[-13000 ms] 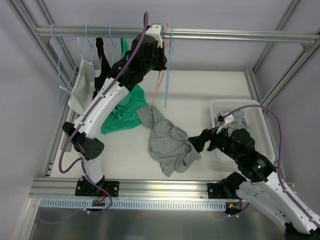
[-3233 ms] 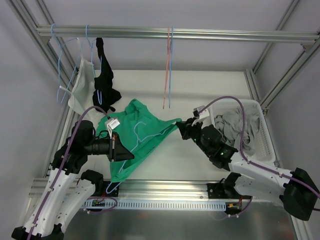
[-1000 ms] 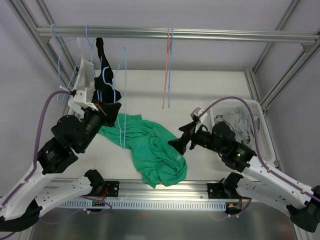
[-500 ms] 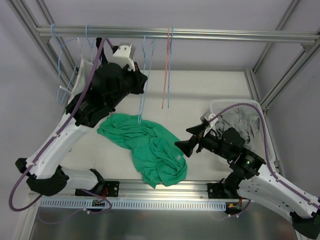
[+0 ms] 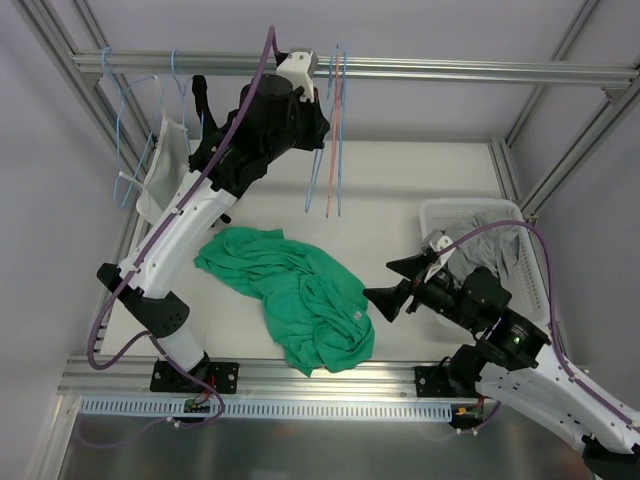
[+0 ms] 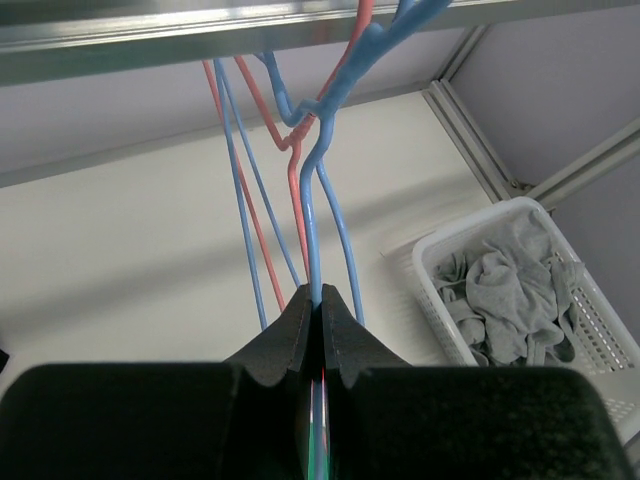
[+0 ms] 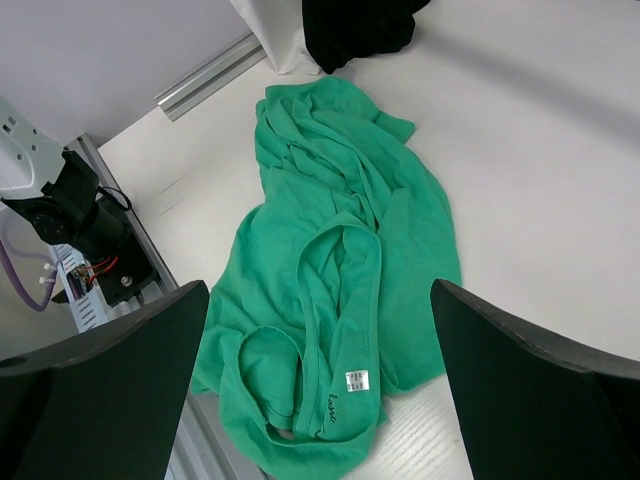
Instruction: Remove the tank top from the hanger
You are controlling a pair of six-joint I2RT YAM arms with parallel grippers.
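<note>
Up at the rail (image 5: 450,70), the left gripper (image 6: 320,305) has its jaws clenched on the wire of a bare blue hanger (image 6: 312,215). That hanger's hook reaches the rail just beside a red hanger (image 6: 292,180); whether the hook sits over the rail cannot be told. The green tank top (image 5: 300,295) is off the hanger and lies crumpled on the worktop (image 5: 400,190), left of centre, its lower end near the near edge. In the right wrist view its straps and label face up. The right gripper (image 5: 392,283) hangs just right of the top, jaws released and wide, holding nothing and not touching the cloth. A white basket (image 5: 520,240) at the right edge holds grey clothes (image 6: 500,290). At the rail's left end a black garment (image 5: 200,120) and a white garment (image 5: 165,170) hang among more blue hangers.
</note>
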